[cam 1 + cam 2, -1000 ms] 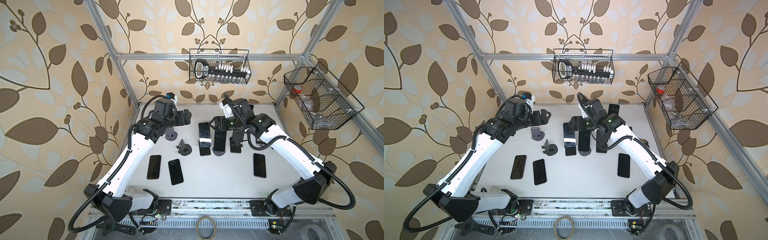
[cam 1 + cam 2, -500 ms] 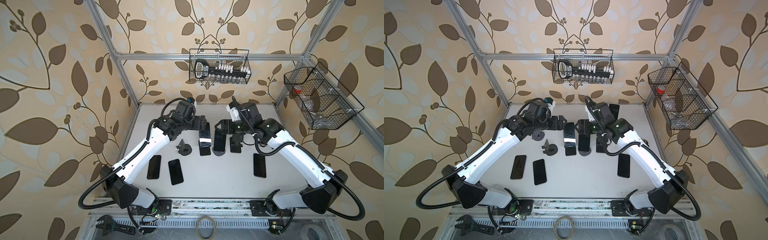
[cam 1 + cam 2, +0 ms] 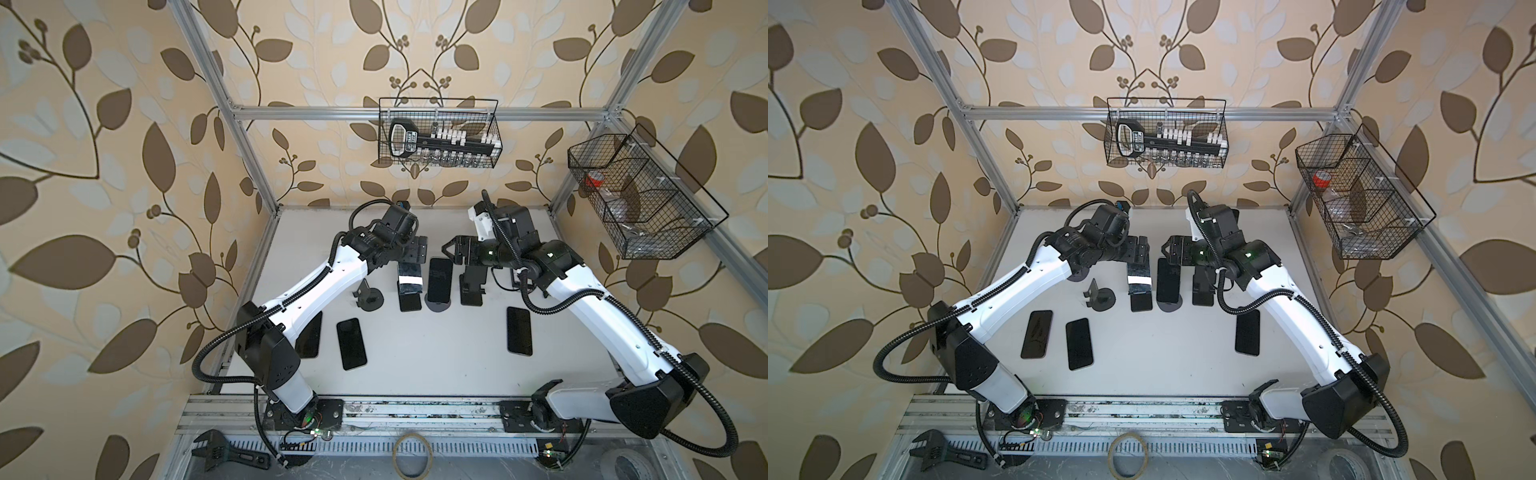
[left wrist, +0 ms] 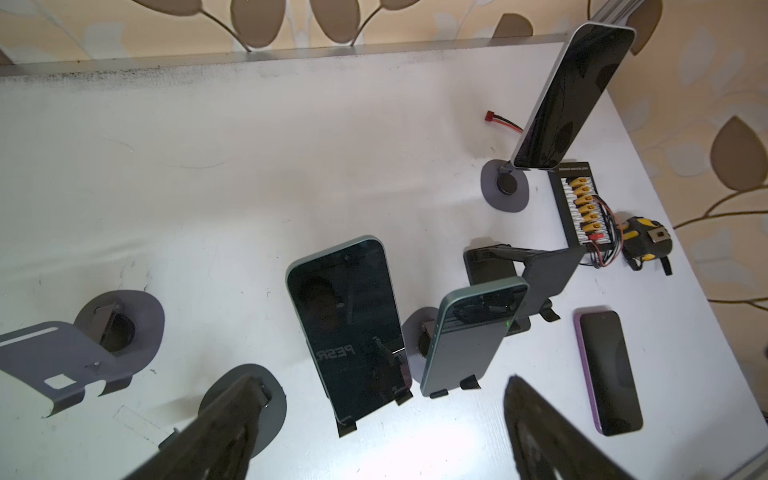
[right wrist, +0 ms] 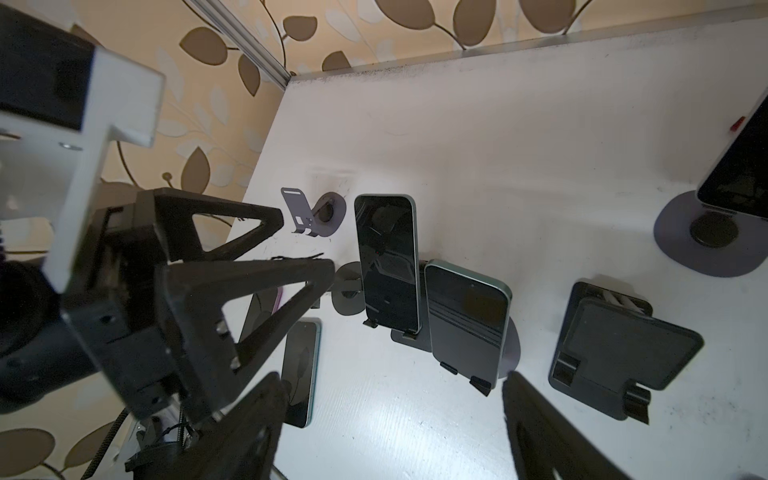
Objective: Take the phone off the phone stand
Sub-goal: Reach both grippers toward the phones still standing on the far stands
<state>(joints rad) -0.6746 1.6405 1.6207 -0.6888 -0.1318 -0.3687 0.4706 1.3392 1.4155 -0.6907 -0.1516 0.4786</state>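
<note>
While your left gripper (image 4: pixel 380 386) hangs open over the dark glossy phone (image 4: pixel 349 324), square it to the edges. Lift past the lip of the black stand (image 4: pixel 347 428) (right gripper (image 5: pixel 392 376) open too).

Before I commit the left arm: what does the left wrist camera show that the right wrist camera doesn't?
Left wrist only: a purple phone lying flat, a connector board and a yellow-black tool beside it. Right wrist only: an outside look at the left hand, open, and a teal-edged phone lying flat. Both: the dark phone and green phone standing side by side on their stands, plus the empty square stand.
</note>
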